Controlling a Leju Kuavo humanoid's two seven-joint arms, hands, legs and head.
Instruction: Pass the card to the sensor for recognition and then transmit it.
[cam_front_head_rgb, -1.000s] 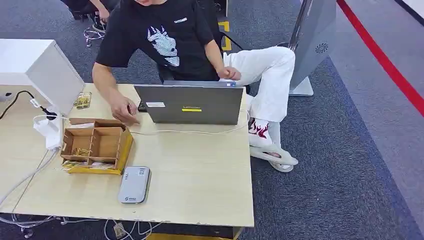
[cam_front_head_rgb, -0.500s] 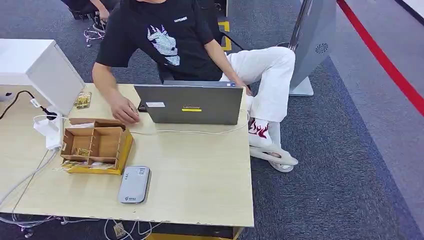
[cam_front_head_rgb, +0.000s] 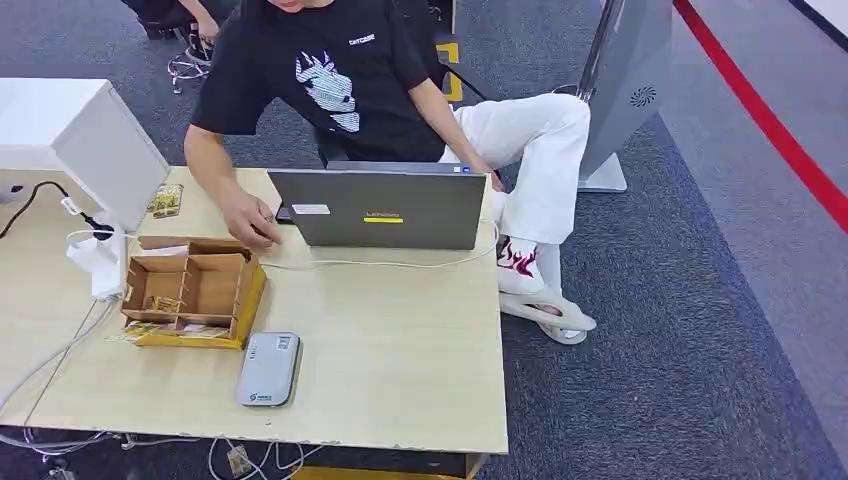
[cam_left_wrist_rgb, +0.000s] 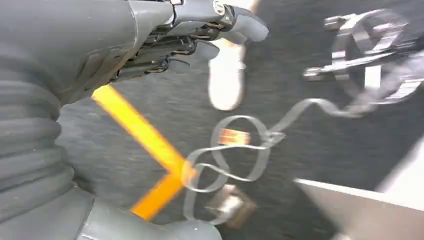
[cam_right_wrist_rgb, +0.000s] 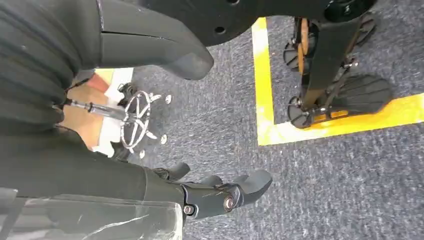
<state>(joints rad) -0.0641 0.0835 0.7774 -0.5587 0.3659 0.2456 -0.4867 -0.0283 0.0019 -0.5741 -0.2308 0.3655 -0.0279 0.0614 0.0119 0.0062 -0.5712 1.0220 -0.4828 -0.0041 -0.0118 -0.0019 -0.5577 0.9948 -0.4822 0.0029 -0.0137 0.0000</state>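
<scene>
A grey card sensor (cam_front_head_rgb: 268, 369) lies flat near the table's front edge. Behind it stands a brown cardboard organizer (cam_front_head_rgb: 240, 290) with yellowish cards (cam_front_head_rgb: 165, 304) in its compartments. Another small yellow card pack (cam_front_head_rgb: 167, 200) lies at the back left. My left hand (cam_left_wrist_rgb: 197, 30) hangs over dark carpet, fingers apart, holding nothing. My right hand (cam_right_wrist_rgb: 220, 192) also hangs above the carpet, thumb and fingers spread, with nothing in it.
A person in a black shirt (cam_front_head_rgb: 330, 80) sits behind the wooden table (cam_front_head_rgb: 400, 350), one hand (cam_front_head_rgb: 250, 220) resting beside a grey laptop (cam_front_head_rgb: 385, 208). A white box (cam_front_head_rgb: 90, 140) and cables (cam_front_head_rgb: 60, 350) occupy the left side. Yellow floor tape (cam_right_wrist_rgb: 265, 90) and chair casters (cam_right_wrist_rgb: 142, 117) lie below.
The person's hand by the laptop has shifted slightly back, and their other hand has dropped behind the laptop lid. The things on the table have not moved.
</scene>
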